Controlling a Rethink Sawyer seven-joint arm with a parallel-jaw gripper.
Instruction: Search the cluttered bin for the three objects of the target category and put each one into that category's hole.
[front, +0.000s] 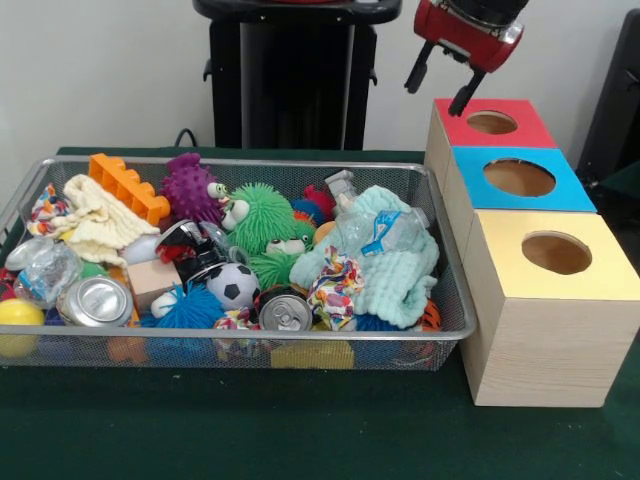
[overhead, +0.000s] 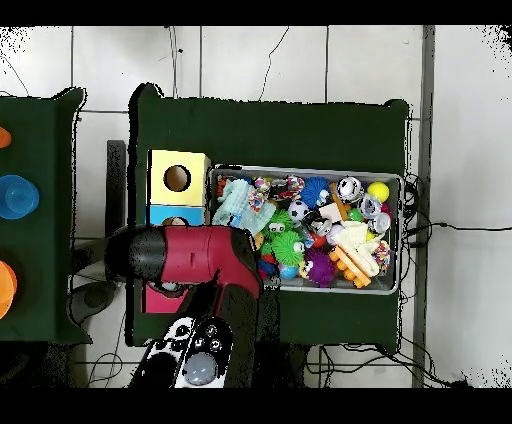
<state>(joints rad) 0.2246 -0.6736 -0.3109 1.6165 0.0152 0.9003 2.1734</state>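
Note:
The wire mesh bin (front: 300, 352) is full of toys; it also shows in the overhead view (overhead: 300, 170). A see-through bottle with a blue label (front: 385, 228) lies on a mint cloth at the bin's right end. A crumpled see-through bottle (front: 45, 272) lies at the left end. I cannot pick out a third bottle. My gripper (front: 442, 85) hangs open and empty above and to the left of the red-topped box. In the overhead view the arm (overhead: 195, 258) covers the gripper and most of that box.
The blue-topped box (front: 518, 178) and the yellow-topped box (front: 556, 252) stand in a row in front of the red one. Two silver cans (front: 95, 300) (front: 285, 312), a soccer ball (front: 233, 285), green fuzzy toys (front: 265, 222) and an orange brick (front: 125, 183) fill the bin.

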